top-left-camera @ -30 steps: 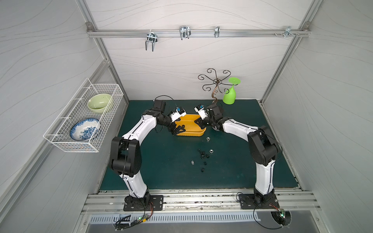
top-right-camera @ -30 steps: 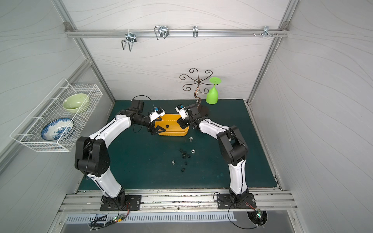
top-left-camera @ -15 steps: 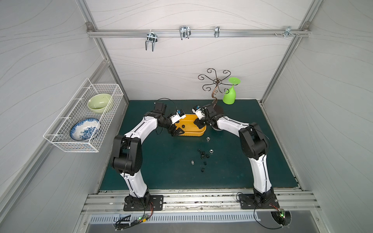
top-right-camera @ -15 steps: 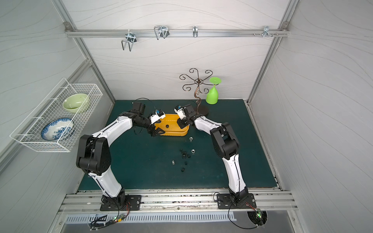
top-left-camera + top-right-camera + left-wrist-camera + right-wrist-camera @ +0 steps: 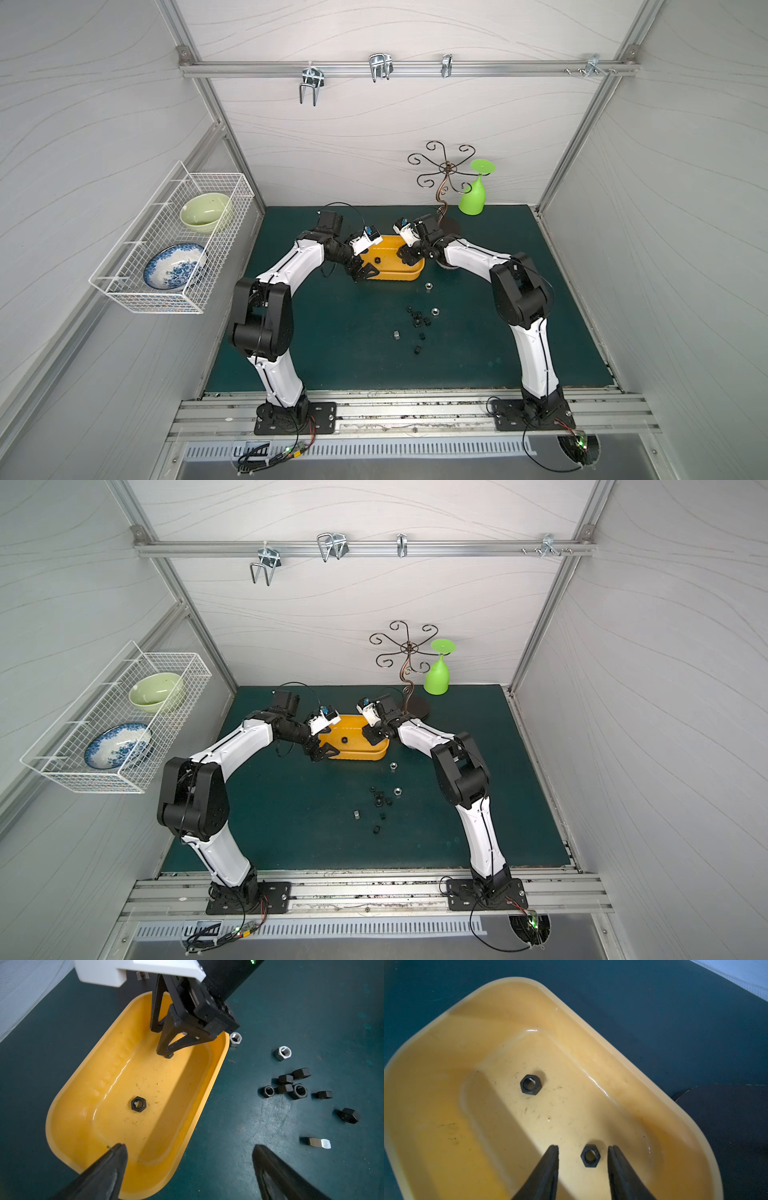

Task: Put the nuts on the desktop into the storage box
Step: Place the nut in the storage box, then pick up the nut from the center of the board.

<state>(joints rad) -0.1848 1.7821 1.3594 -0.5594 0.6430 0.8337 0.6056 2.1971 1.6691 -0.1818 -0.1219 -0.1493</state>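
Right end effector (image 5: 159,1041) hides most of one nut (image 5: 169,1056).

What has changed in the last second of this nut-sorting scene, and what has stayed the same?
The right gripper moved further over the storage box and its jaws opened, letting go a black nut that now lies on the box floor between them. The left gripper stayed open at the box's other end; the loose nuts on the desktop did not move.
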